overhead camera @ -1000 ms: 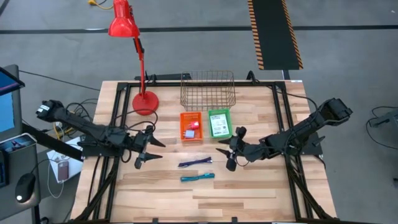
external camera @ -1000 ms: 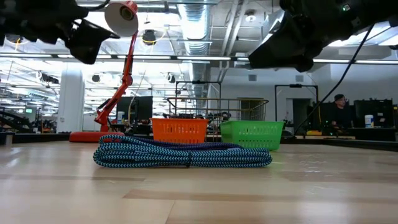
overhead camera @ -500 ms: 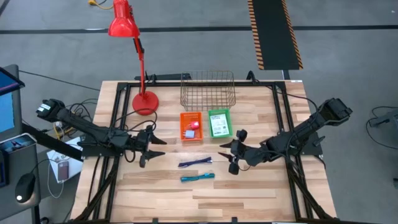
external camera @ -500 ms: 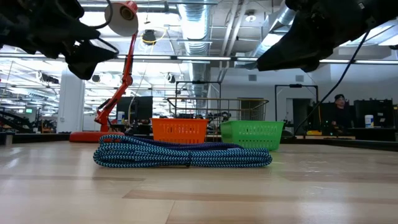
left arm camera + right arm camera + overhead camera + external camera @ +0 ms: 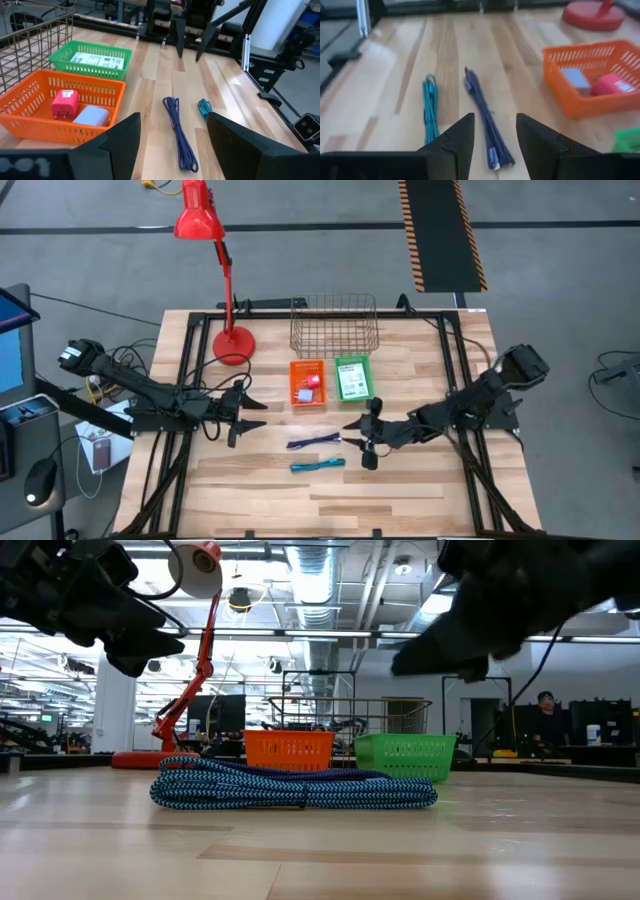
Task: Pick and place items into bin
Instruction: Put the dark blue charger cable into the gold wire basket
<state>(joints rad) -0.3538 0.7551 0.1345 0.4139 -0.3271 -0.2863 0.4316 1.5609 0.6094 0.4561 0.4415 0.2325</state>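
Green bin's (image 5: 405, 757) contents hidden low.

The near half of the desk (image 5: 330, 500) lies bare, wide enough for either arm to sweep. Mid-desk, the blue cord (image 5: 314, 442) and teal cord (image 5: 318, 465) lie flat and parallel, a narrow bare strip between them. The right tool (image 5: 364, 434), fingers spread, hangs just beside the blue cord's end; the left tool (image 5: 240, 413), also spread, sits well apart across open wood. Behind the cords, the orange basket (image 5: 308, 384) and green basket (image 5: 352, 378) stand side by side, the wire basket (image 5: 334, 326) just beyond, the red lamp (image 5: 232, 345) blocking the far left corner.
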